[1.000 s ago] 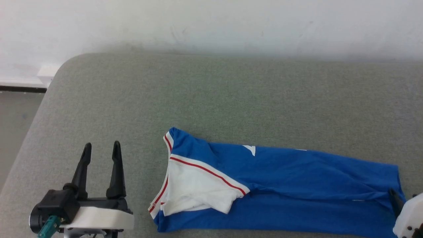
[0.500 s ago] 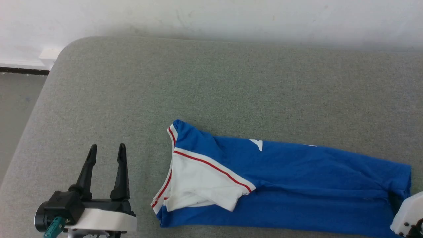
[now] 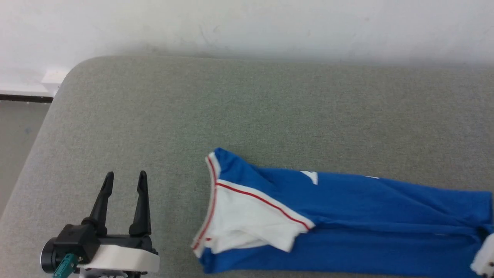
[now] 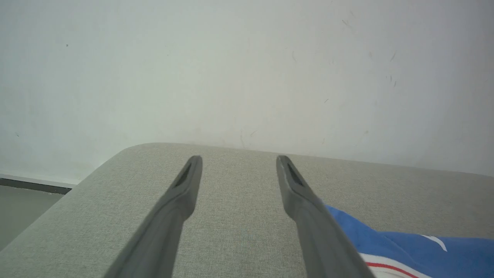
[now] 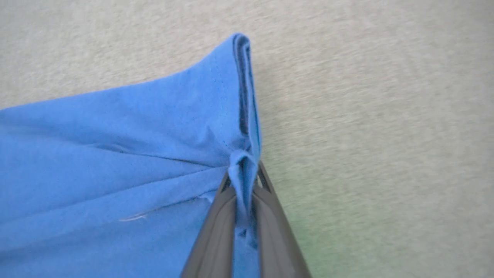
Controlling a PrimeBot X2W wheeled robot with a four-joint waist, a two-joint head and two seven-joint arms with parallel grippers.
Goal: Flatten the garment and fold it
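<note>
The garment (image 3: pixel 347 216) lies folded into a long band across the near right of the grey cushion, collar end to the left. It is royal blue, with a white sleeve (image 3: pixel 247 224) edged in red on top and a scrap of white numeral showing. In the right wrist view my right gripper (image 5: pixel 243 175) is shut on a pinched tuck of the blue hem (image 5: pixel 115 154). Its pale housing (image 3: pixel 484 258) sits at the lower right corner of the head view. My left gripper (image 3: pixel 126 174) stands open over bare cushion, left of the collar. The garment (image 4: pixel 405 247) lies just right of my left gripper (image 4: pixel 239 159).
The grey upholstered cushion (image 3: pixel 270 108) runs back to a white wall (image 3: pixel 247 27). Its rounded left edge drops to the floor (image 3: pixel 15 135), with a dark skirting strip (image 3: pixel 23 99) beside it.
The garment has slid to the right, its hem end now at the picture's right edge with the right gripper. The left gripper has hardly moved. The camera has bobbed a little.
</note>
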